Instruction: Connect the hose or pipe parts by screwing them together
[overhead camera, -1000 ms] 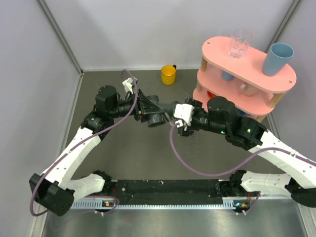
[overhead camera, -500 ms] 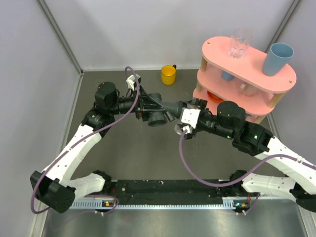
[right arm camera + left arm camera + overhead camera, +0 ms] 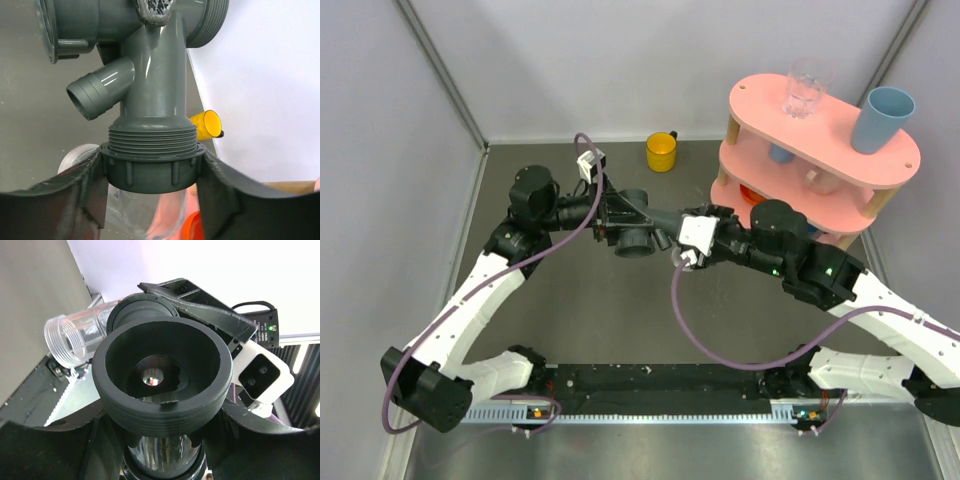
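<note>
A dark grey T-shaped pipe fitting (image 3: 638,225) hangs above the table's middle, with my left gripper (image 3: 618,212) shut on it. The left wrist view looks into its wide threaded mouth (image 3: 162,375), with dark fingers (image 3: 47,450) on either side. My right gripper (image 3: 672,230) meets it from the right. In the right wrist view, my right gripper (image 3: 150,172) is shut on the grey collar (image 3: 150,170), its fingers (image 3: 65,200) pressing both sides. The collar sits on the fitting's threaded end (image 3: 150,136), and the clear tubular piece (image 3: 145,212) runs back from it.
A pink two-tier shelf (image 3: 760,110) stands at the back right with a drinking glass (image 3: 807,88) and a blue cup (image 3: 882,118) on top. A yellow cup (image 3: 661,152) sits by the back wall. A purple cable (image 3: 690,325) loops under the right arm.
The right wrist turned and its jaws closed in on the collar. The left gripper rose a little with the fitting.
</note>
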You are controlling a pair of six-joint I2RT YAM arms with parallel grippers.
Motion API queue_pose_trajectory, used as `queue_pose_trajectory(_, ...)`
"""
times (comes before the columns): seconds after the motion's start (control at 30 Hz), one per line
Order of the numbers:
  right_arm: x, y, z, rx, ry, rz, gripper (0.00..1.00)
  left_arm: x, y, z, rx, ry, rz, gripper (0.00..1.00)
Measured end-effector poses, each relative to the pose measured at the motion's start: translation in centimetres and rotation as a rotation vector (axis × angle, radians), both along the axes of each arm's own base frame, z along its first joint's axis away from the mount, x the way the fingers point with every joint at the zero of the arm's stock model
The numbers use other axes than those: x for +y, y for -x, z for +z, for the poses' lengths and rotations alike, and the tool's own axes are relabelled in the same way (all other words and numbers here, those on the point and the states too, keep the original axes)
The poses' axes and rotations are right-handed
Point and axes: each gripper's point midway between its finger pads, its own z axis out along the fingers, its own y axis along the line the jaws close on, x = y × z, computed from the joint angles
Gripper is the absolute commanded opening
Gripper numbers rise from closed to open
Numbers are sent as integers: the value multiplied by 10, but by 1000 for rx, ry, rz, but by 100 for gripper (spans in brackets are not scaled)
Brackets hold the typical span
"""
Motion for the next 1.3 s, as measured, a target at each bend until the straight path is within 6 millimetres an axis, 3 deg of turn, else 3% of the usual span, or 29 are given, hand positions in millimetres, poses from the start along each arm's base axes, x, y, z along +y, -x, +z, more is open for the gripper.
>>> queue_pose_trajectory(0.13, 3, 4, 4, 24, -22, 19, 15, 3, 2, 3, -143, 3, 8, 0)
queue_pose_trajectory(0.33, 18, 25, 13, 177, -86, 131, 0, 15, 18, 7, -592, 16, 23, 0)
queue_pose_trajectory(0.57, 24, 46, 4, 441, -130, 251, 0, 21, 31, 1, -1193, 3, -47, 0)
queue_pose_trajectory(0.67, 22, 51, 0, 516, -136, 272, 0, 21, 29, -7, -1349, -26, -64, 12)
queue_pose_trajectory(0.7, 21, 51, -2, 534, -137, 268, 0, 21, 26, -10, -1383, -37, -70, 31)
queue_pose_trajectory(0.73, 19, 51, -3, 550, -137, 260, 0, 20, 24, -12, -1407, -46, -75, 62)
queue_pose_trajectory(0.77, 18, 51, -5, 562, -136, 251, 0, 19, 21, -14, -1426, -57, -82, 81)
queue_pose_trajectory(0.8, 16, 50, -6, 574, -135, 241, 0, 19, 18, -14, -1436, -67, -81, 91)
queue_pose_trajectory(0.9, 12, 48, -8, 593, -141, 194, 0, 21, -3, -12, -1481, -139, -9, 95)
queue_pose_trajectory(1.0, 5, 41, -7, 565, -142, 139, 0, 26, -11, -9, -1477, -186, 50, 95)
queue_pose_trajectory(1.13, -6, 30, -4, 496, -135, 70, 0, 35, -6, 7, -1424, -192, 141, 92)
queue_pose_trajectory(1.3, -18, 8, -4, 381, -94, -19, 0, 44, 7, 33, -1168, -162, 226, 82)
